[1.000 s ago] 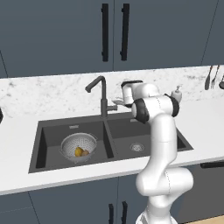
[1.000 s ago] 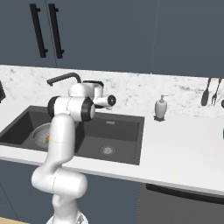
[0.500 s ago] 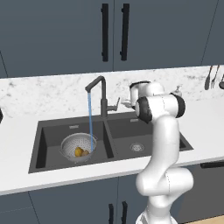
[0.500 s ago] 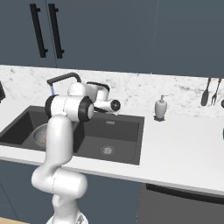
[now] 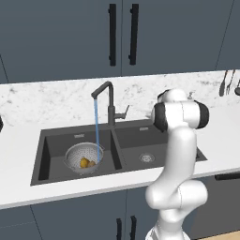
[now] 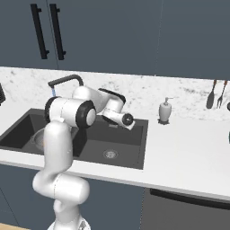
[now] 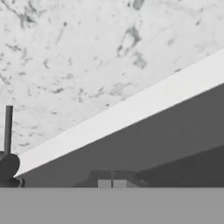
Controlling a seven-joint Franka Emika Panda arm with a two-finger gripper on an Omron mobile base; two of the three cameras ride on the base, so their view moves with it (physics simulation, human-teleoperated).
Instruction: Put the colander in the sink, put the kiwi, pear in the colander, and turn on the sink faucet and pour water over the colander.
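Colander (image 5: 84,158) sits in the left basin of the sink (image 5: 44,154), holding the pear (image 5: 84,162) and, touching it on the right, what looks like the kiwi (image 5: 92,163), though it is too small to make out surely. Water (image 5: 96,123) now falls in a thin blue stream from the spout of the sink faucet (image 5: 108,104) straight into the bowl; a second ago the spout ran dry and the arm reached in at the side lever (image 5: 123,113). The arm has since drawn back to the right, its end effector (image 7: 112,184) pressed together and pinching nothing, facing the far marble wall above the sink's rim. A white soap dispenser (image 6: 165,110) stands on the surface to the right, untouched. With the bowl in place, both fruits seemingly loaded and the stream landing just to the right of them, the task appears all but complete; only the rinse itself remains to run.
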